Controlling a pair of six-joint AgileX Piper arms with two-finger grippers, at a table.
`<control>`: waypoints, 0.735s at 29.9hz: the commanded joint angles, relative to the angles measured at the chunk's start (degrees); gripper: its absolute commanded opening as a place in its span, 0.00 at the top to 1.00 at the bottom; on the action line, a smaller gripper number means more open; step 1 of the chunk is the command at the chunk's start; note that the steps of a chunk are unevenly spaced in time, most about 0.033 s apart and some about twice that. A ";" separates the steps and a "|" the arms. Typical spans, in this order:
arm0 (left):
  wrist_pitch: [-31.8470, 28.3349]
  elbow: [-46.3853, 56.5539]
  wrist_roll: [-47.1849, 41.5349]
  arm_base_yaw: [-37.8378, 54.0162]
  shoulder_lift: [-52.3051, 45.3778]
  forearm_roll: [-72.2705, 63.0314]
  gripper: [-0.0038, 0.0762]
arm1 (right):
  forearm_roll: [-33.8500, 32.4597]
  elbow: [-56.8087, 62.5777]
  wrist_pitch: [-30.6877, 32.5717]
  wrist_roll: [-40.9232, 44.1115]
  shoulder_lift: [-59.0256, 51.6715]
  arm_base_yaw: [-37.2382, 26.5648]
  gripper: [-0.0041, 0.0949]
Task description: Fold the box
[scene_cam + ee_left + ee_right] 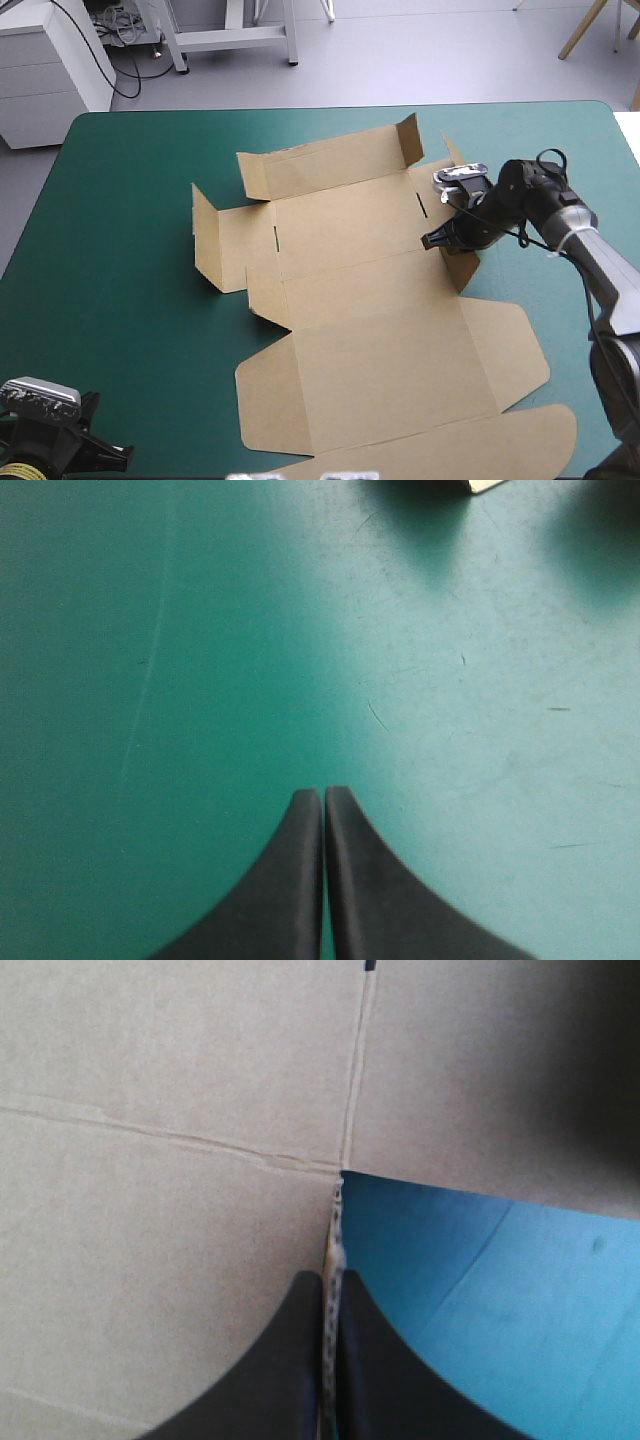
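The cut brown cardboard box (380, 300) is matt, dry paper board with scored creases; its edge at the right gripper (333, 1278) shows corrugation. The teal-green table cover (120, 200) looks matt, finely scratched. The left gripper's (323, 795) 2 black fingers (290, 900) look smooth and dull.

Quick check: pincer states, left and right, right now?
Left pincer: closed, holding nothing.
Right pincer: closed on a flap edge of the box.

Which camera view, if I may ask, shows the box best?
The high view: nearly the whole box lies spread out, several flaps raised. The right wrist view shows creased board and an edge pinched in the right claw; the left wrist view, just a corner.
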 commanded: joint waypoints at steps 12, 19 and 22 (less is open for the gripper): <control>-3.24 -1.11 -0.63 0.06 0.98 0.17 0.96 | -0.99 -36.79 12.81 -25.77 19.23 3.11 0.98; -3.24 -1.11 -0.63 0.06 0.98 0.17 0.96 | -1.09 -42.41 12.69 -39.43 20.33 8.40 0.98; -3.24 -1.11 -0.63 0.06 0.98 0.17 0.96 | -0.93 -42.52 12.80 -42.38 20.33 10.79 0.98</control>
